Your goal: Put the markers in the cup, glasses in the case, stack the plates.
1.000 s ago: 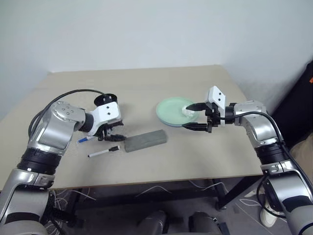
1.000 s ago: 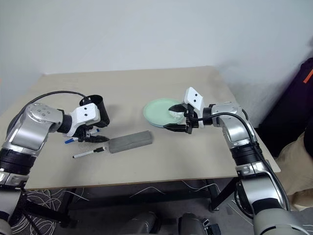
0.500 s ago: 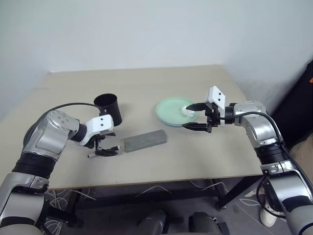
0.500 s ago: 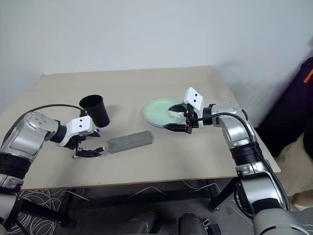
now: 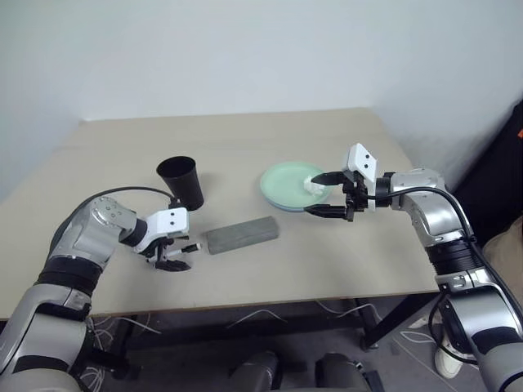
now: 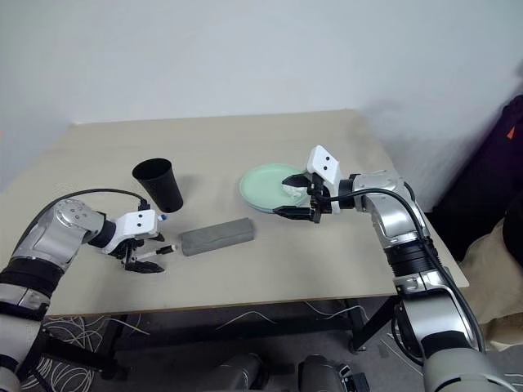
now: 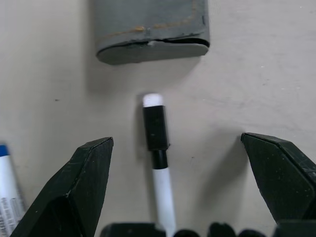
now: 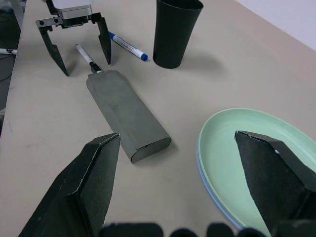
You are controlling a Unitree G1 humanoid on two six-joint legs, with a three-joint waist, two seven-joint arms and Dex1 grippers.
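on a beige table (image 5: pixel 270 139), the left gripper (image 7: pixel 185 190) points down with its fingers spread wide on either side of a black-capped marker (image 7: pixel 158 163), gripping nothing. a blue-capped marker (image 8: pixel 127 46) lies beside it, near the black cup (image 5: pixel 181 180). the closed grey case (image 5: pixel 242 234) lies just past the marker's tip. the right gripper (image 5: pixel 327 193) hovers wide open and empty over the stacked plates (image 5: pixel 286 185).

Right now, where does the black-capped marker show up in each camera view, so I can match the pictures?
Left eye view: black-capped marker, beneath the left tool.
Right eye view, left of the case.
Left wrist view, between the open fingers.
Right wrist view, tip at the case's end.
Shared landmark: the case.
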